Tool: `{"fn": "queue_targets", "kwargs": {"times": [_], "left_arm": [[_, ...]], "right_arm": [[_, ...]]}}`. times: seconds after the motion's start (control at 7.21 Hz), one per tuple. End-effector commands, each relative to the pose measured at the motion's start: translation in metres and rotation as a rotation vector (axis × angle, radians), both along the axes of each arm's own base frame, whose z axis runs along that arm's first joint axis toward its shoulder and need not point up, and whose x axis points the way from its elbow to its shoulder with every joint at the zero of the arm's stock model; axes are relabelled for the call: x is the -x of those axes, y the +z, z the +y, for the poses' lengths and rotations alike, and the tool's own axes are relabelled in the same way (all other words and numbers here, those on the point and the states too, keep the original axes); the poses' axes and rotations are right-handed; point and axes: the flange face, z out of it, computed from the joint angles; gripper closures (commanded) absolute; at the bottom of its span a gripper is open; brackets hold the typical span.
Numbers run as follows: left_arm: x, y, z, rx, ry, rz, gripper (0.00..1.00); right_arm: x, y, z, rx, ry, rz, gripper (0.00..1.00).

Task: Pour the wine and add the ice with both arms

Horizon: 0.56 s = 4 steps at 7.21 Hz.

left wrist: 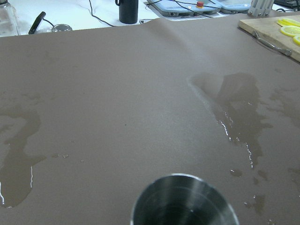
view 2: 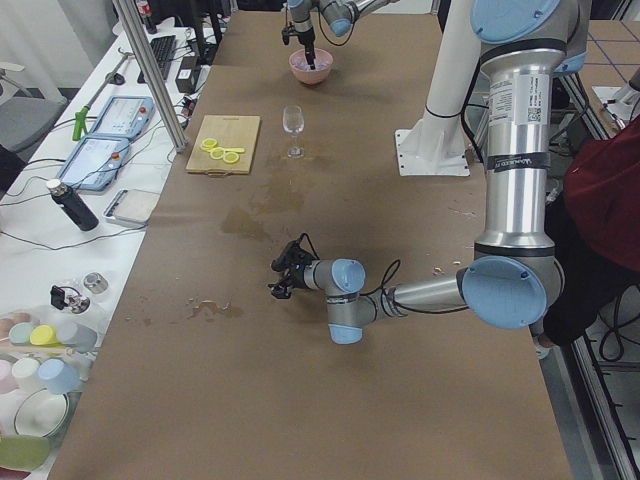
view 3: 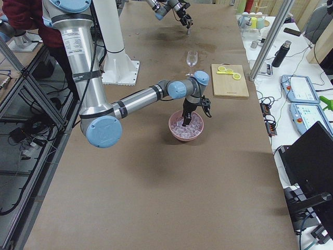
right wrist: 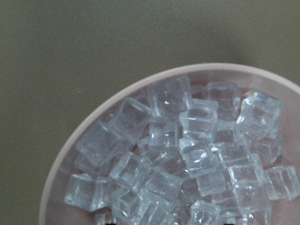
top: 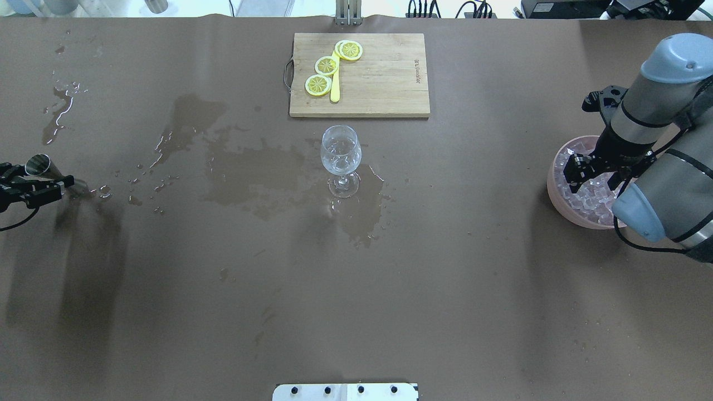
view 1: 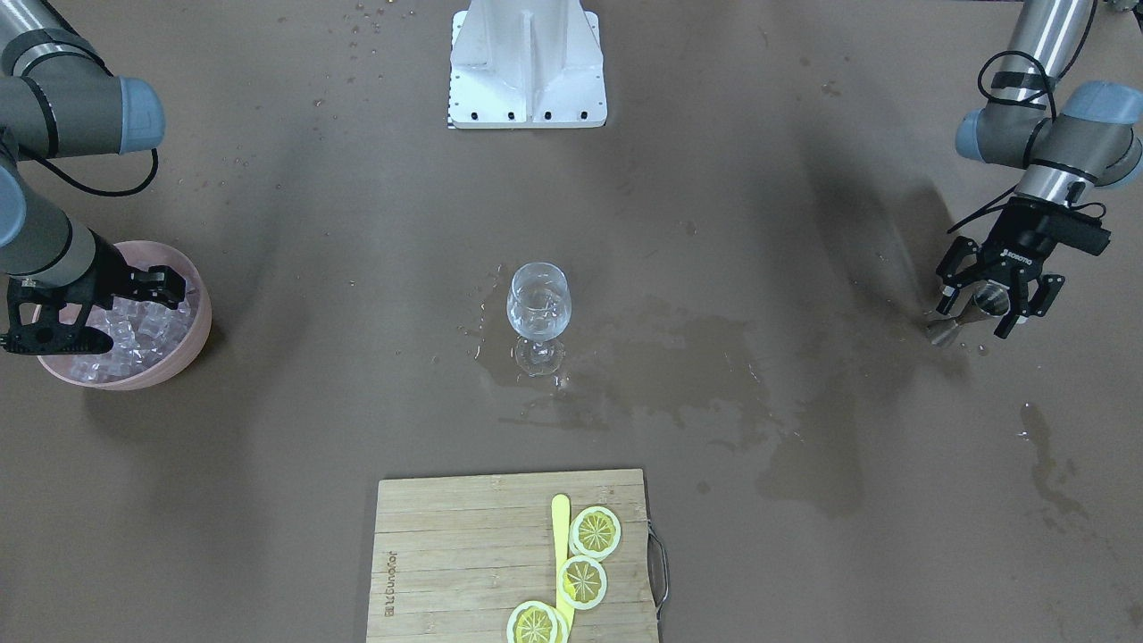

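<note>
A wine glass [view 1: 537,313] stands mid-table with a little clear wine [top: 340,160] in it, in a wet patch. My left gripper [view 1: 989,299] is at the table's left end, open, its fingers either side of a steel jigger [top: 40,164]. The jigger's mouth fills the bottom of the left wrist view [left wrist: 183,201]. My right gripper [view 1: 105,311] is open and low over a pink bowl [top: 557,197] full of ice cubes [right wrist: 187,154]. The wrist view does not show the fingers, and I cannot tell whether they touch the ice.
A wooden cutting board [top: 384,78] with lemon slices [top: 327,65] and a yellow stick lies beyond the glass. Spilled liquid [top: 245,172] spreads over the brown mat left of the glass. The white base post [view 1: 527,62] stands on the robot's side.
</note>
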Motion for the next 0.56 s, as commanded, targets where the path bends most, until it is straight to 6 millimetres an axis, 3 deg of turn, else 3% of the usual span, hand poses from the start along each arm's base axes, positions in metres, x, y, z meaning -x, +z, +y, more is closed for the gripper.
{"fn": "queue_targets", "kwargs": {"times": [0.0, 0.42], "left_arm": [[0.0010, 0.0031, 0.0022, 0.005, -0.004, -0.004, 0.15], [-0.0071, 0.0016, 0.0017, 0.004, 0.003, 0.001, 0.25]], "right_arm": [[0.0014, -0.0010, -0.0003, -0.005, 0.000, -0.001, 0.39], [0.0088, -0.0033, -0.0066, -0.016, -0.004, 0.008, 0.34]]}}
